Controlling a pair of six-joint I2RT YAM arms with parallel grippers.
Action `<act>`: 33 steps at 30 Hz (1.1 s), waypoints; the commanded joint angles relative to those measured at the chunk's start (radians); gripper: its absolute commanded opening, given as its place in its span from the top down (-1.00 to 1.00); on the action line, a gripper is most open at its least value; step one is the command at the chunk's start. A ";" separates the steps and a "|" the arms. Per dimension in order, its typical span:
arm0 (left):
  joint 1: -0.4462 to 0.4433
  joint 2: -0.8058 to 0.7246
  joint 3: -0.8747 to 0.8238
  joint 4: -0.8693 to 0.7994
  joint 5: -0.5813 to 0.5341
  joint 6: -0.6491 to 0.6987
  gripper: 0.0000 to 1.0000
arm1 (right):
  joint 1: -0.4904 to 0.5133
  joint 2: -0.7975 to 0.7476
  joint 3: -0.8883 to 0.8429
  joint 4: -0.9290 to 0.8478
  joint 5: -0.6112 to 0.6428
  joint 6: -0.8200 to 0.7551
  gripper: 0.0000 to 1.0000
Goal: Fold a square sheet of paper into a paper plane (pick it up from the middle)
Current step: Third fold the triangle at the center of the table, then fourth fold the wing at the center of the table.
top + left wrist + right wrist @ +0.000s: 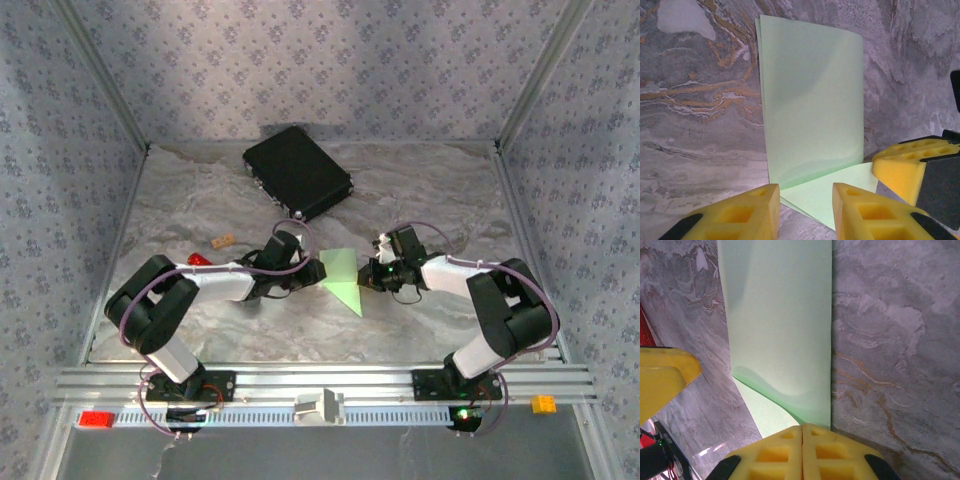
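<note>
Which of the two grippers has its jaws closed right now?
The right gripper: its yellow fingers meet with no gap, pinching the green paper at its edge. The left gripper has a clear gap between its fingers.

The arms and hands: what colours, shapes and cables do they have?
The left arm and right arm have bulky black joints and white links, with thin purple cables looping beside them. The left hand and right hand have yellow fingers with square hollows on black mounts. A green light glows near the right wrist.
</note>
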 commanded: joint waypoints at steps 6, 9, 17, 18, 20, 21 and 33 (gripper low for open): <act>0.040 0.031 0.040 0.084 0.094 -0.034 -0.08 | -0.038 -0.071 -0.011 -0.022 -0.038 -0.028 0.86; 0.042 0.046 0.065 0.100 0.111 -0.041 -0.20 | -0.046 -0.070 -0.018 -0.012 -0.050 -0.025 0.86; 0.045 0.121 0.100 0.124 0.121 -0.075 -0.23 | -0.057 -0.078 -0.030 0.004 -0.057 -0.017 0.86; 0.045 0.129 0.104 0.131 0.124 -0.080 -0.23 | -0.057 -0.078 -0.030 0.003 -0.057 -0.018 0.86; 0.046 0.146 0.116 0.145 0.132 -0.086 -0.15 | -0.058 -0.079 -0.033 0.005 -0.059 -0.016 0.86; 0.045 0.153 0.121 0.154 0.136 -0.090 -0.12 | -0.058 -0.078 -0.034 0.006 -0.059 -0.015 0.86; 0.045 0.144 0.040 0.293 0.090 -0.206 0.96 | -0.048 -0.192 -0.051 -0.077 0.072 -0.045 0.35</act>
